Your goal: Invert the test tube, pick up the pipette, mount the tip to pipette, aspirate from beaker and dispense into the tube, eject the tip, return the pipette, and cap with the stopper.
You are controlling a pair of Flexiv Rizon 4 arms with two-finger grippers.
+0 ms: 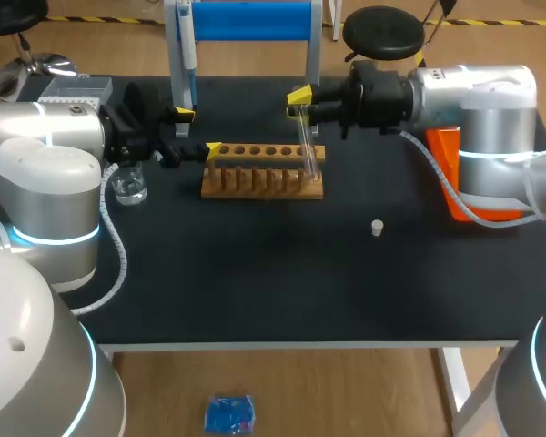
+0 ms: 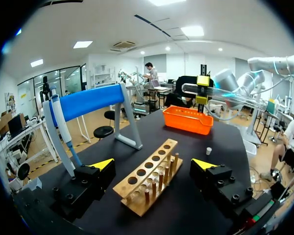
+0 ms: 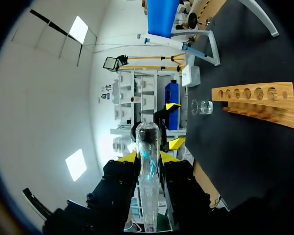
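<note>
— Above the right end of the wooden rack [image 1: 255, 180], why is the test tube [image 1: 309, 150] held up in the air?

— I think it is in the middle of the turning-over step. The right fingers [image 1: 299, 94] are clenched on the glass from two sides, and the left wrist view shows the tube lying almost level and well off the counter [image 1: 255, 273]. Which end is the mouth, I cannot say surely from these views.

— And the left fingers [image 1: 184, 113]?

— They are spread wide, grasping nothing, just beside the left end of the rack. I judge they are on the move, near the pipette [image 1: 187, 55] which hangs on the blue stand behind.

— What is inside the containers?

— The tube looks empty. All holes of the rack are free. The beaker [image 1: 129, 188] stands near the left arm; it is clear glass, maybe with some clear liquid at the bottom. The orange tray [image 1: 441, 155] is partly behind the right arm, but in the left wrist view it looks empty.

— And the stopper [image 1: 378, 228]?

— It stands alone on the counter, apart from the rack, for the last step.
</note>
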